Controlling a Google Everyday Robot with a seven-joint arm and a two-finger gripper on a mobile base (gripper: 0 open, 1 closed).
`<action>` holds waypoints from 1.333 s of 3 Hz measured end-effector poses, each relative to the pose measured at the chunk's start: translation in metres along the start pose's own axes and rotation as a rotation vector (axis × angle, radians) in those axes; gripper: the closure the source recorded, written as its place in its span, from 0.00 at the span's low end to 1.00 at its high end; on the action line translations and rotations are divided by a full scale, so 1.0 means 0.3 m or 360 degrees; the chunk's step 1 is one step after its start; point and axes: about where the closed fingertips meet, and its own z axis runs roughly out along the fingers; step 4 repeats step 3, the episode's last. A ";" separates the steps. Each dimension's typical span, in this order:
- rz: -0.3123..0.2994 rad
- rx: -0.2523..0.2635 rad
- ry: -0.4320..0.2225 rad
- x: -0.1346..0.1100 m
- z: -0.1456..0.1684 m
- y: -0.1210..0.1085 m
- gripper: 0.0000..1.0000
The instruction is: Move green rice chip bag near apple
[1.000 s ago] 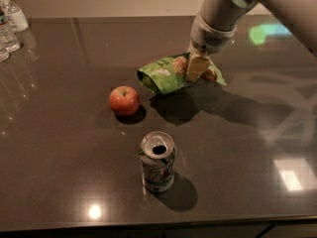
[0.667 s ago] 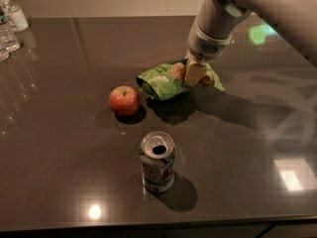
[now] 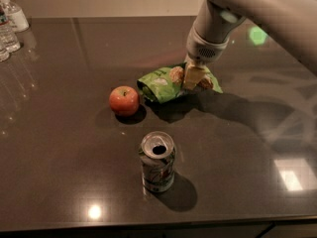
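Note:
The green rice chip bag is light green and crinkly, and shows tan rice cakes. It is at the table's middle, just right of the apple, a small red-orange fruit with a short stem. A narrow gap separates them. My gripper comes down from the upper right and is opening at the bag's right half. The bag casts a dark shadow toward the front, so it looks slightly raised. The arm hides part of the bag's far edge.
An open green-and-white soda can stands upright in front of the apple and bag. Clear plastic bottles stand at the far left corner. The dark glossy table has its front edge along the bottom.
The gripper and the bag have come slightly toward the front and lower. The apple and the can have not moved.

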 end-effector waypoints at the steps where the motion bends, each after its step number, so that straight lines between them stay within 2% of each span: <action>1: -0.0003 -0.0001 0.0000 -0.002 0.001 0.002 0.13; 2: -0.0005 -0.0003 0.0000 -0.004 0.003 0.003 0.00; 4: -0.0005 -0.0003 0.0000 -0.004 0.003 0.003 0.00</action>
